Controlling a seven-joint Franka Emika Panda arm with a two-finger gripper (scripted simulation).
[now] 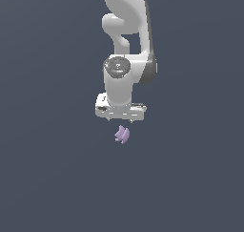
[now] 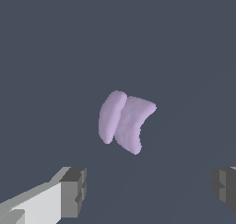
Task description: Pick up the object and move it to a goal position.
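The object (image 1: 122,134) is a tiny pale lilac piece with two ridged, curved lobes, lying on the dark grey floor just below the white gripper (image 1: 120,120) in the exterior view. In the wrist view the object (image 2: 124,120) lies in the middle, ahead of the gripper (image 2: 150,188). One grey fingertip (image 2: 73,191) and the other fingertip (image 2: 225,187) stand far apart, so the gripper is open and empty. Nothing touches the object.
The white arm (image 1: 125,40) rises behind the gripper toward the top of the exterior view. The plain dark grey floor (image 1: 52,169) fills the rest of both views.
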